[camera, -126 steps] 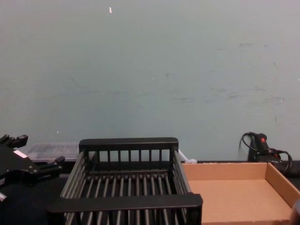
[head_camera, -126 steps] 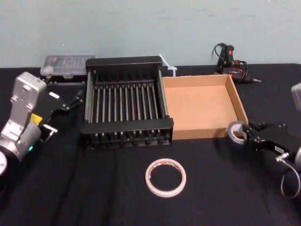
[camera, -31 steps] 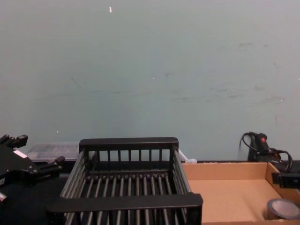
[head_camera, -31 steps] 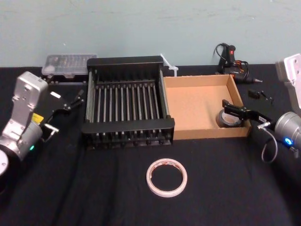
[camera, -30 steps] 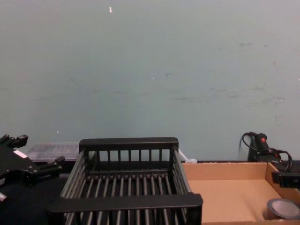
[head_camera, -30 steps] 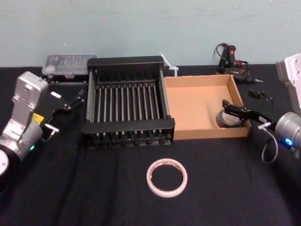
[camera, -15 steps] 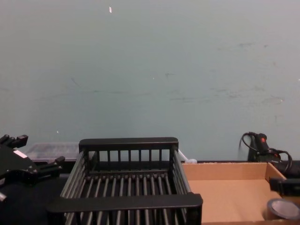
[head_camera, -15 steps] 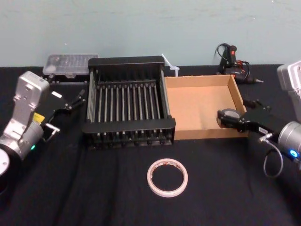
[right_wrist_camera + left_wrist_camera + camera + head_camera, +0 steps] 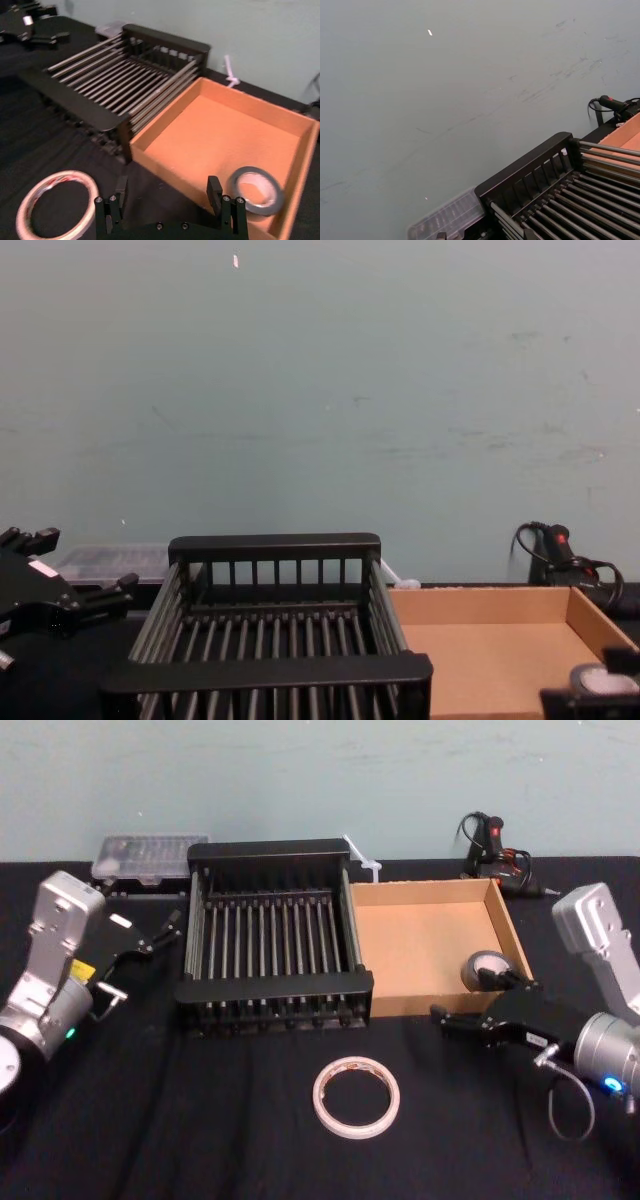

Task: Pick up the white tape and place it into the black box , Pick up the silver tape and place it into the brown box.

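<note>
The white tape (image 9: 354,1096) (image 9: 57,200) lies flat on the black cloth in front of the black box (image 9: 275,987) (image 9: 275,547). The silver tape (image 9: 487,967) (image 9: 257,189) (image 9: 600,680) lies inside the brown box (image 9: 420,950) (image 9: 220,130), near its front right corner. My right gripper (image 9: 472,1000) (image 9: 167,195) hovers open and empty just outside the brown box's front wall, between the two rolls. My left gripper (image 9: 155,932) (image 9: 70,565) stands open and empty to the left of the black box.
A clear plastic case (image 9: 148,855) (image 9: 445,217) sits behind the black box at the back left. A glue gun with its cord (image 9: 490,845) (image 9: 555,545) lies behind the brown box. A white zip tie (image 9: 357,857) rests between the boxes' rear corners.
My right gripper has drawn back out of the brown box toward the front and left, leaving the silver tape lying inside. The left arm has stayed still.
</note>
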You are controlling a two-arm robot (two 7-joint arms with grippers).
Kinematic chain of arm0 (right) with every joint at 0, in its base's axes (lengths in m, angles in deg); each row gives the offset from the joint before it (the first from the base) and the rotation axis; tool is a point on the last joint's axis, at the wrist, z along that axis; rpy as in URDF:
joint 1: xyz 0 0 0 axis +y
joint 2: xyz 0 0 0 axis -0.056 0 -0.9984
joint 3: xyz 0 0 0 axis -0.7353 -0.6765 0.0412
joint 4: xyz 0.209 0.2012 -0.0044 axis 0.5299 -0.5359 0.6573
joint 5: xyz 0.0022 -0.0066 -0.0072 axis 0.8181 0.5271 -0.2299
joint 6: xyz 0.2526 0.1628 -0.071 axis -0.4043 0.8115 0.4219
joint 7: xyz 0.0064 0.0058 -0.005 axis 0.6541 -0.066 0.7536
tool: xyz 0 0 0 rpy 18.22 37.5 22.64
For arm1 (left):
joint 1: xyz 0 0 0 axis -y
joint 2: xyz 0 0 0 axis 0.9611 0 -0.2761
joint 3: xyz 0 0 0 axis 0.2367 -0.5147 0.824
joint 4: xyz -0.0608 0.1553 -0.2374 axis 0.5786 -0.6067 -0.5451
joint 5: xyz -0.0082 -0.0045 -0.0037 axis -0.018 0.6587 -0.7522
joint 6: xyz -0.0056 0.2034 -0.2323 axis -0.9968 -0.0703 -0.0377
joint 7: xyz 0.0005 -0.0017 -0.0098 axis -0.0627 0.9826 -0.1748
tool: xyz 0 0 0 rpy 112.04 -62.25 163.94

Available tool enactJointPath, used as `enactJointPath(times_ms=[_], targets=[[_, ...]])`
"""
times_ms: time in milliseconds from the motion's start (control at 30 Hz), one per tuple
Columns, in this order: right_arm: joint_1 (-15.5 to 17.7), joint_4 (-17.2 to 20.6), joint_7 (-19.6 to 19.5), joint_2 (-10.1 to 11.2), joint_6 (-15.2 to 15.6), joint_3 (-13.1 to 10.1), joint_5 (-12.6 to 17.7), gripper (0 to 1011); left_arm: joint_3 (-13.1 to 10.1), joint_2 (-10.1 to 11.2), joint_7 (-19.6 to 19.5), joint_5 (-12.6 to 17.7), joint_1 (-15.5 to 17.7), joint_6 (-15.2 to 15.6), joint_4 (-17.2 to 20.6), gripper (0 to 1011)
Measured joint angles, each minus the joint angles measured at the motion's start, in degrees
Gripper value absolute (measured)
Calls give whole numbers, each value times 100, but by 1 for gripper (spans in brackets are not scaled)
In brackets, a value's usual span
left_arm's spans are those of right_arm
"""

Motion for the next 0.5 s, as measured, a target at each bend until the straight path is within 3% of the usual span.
enactJointPath(times_ms=[500], targets=[[-259, -110, 302, 205, -37, 627, -78, 1002, 0, 0, 0, 0, 0, 0, 0, 1001]])
